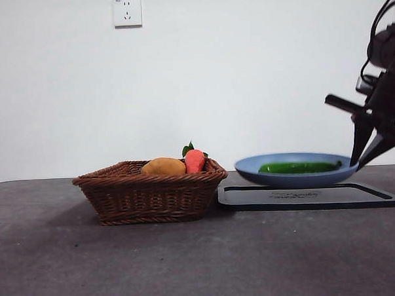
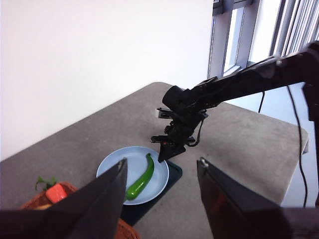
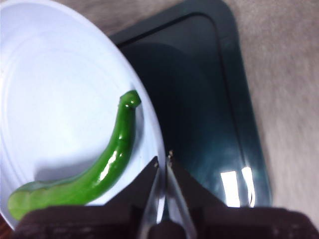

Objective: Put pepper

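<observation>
The glossy, curved pepper (image 3: 94,172) lies on the smooth blue plate (image 3: 45,74). The right gripper (image 3: 163,160) grips the plate's rim, its jaws closed on it; the left gripper (image 2: 159,177) is high above the bench with its jaws apart.

Black arm (image 2: 239,82) with thin cables and tapering black fingers (image 3: 149,189).

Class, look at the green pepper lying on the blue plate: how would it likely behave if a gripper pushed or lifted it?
The pepper has a glossy skin with bright highlights, so it is probably slippery between jaws. Its long, rounded, curved body would likely roll or pivot on the smooth blue plate if pushed sideways. It holds its curve lying flat, so it probably lifts stiffly.
</observation>
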Available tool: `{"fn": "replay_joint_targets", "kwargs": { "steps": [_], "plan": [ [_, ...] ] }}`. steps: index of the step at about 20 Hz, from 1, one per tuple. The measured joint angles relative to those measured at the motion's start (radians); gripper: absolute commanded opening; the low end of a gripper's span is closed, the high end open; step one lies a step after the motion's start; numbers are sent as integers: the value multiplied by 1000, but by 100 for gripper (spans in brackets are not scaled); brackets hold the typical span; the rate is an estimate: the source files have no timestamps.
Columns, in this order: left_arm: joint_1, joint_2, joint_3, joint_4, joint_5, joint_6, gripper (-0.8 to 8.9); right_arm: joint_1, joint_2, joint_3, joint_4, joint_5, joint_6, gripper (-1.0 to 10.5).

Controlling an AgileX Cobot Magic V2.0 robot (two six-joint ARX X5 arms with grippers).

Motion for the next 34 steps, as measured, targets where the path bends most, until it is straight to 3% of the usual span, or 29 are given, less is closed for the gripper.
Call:
{"fn": "replay_joint_targets", "kwargs": {
  "steps": [9,13,17,22,28,32,34],
  "plan": [
    [0,2,0,-21,0,-22,249,0,71,1,30,-3,0,6],
    [0,2,0,-43,0,-23,249,0,71,2,28,-7,-1,173],
    [0,2,0,-85,-1,-23,247,0,39,2,-15,-6,-22,194],
    [0,15,0,-113,-3,-23,245,0,-255,7,-174,-10,-74,194],
    [0,56,0,-123,-3,-22,245,105,-725,7,-546,-11,-234,193],
    [0,82,0,-122,-3,-22,243,179,-1025,8,-650,-37,-247,190],
    [0,87,0,-122,-3,-22,206,200,-1134,8,-687,-63,-238,136]
  ]
}}
